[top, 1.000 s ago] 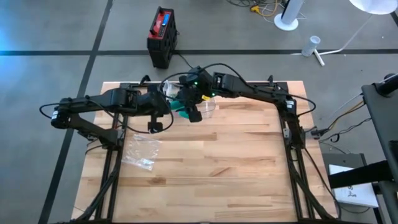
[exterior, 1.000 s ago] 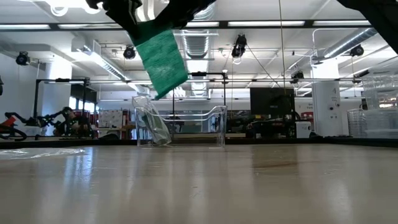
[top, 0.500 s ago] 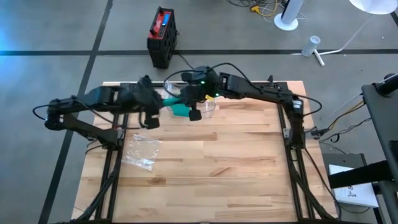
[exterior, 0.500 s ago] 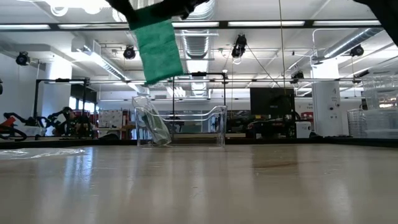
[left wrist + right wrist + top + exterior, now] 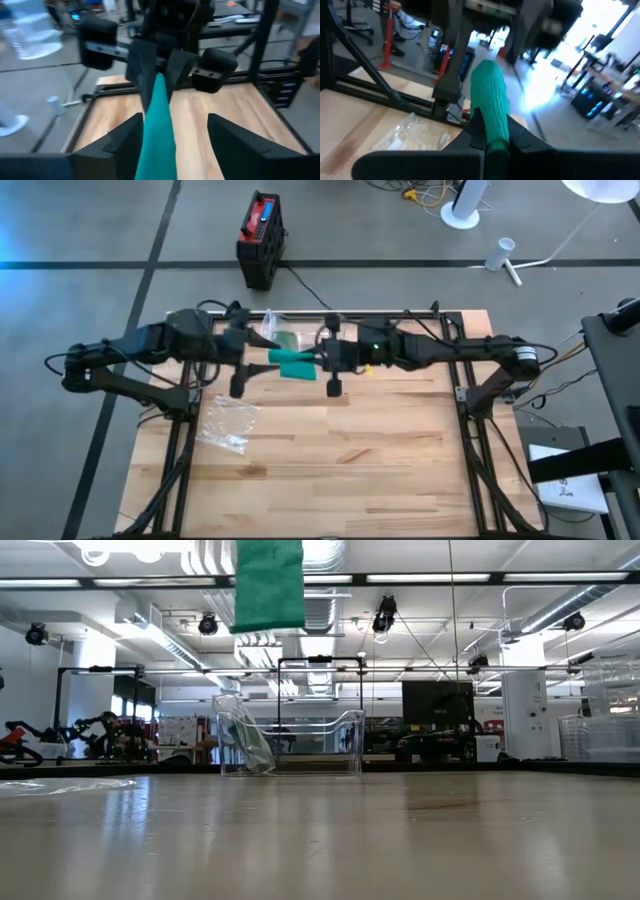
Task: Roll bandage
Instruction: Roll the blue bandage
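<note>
Green bandage (image 5: 294, 363) stretched level above the wooden table (image 5: 400, 470), toward the 12 o'clock edge in the overhead picture, spanning the gap between both arms. Right gripper (image 5: 322, 360) at the bandage's 3 o'clock end, fingers (image 5: 476, 131) pinched together on the cloth, clamped tight. Left gripper (image 5: 252, 361) at the 9 o'clock end, fingers (image 5: 131, 134) spread apart on either side of the strip, not pressing it as far as can be told. From table height, only a green flap (image 5: 268, 585) hanging high at 12 o'clock, well clear of the tabletop. Clear plastic container (image 5: 290, 743) standing on the far part of the table, below and behind the flap. Crumpled transparent bag (image 5: 225, 424) lying on the boards at roughly 7 o'clock from the bandage, well apart.
</note>
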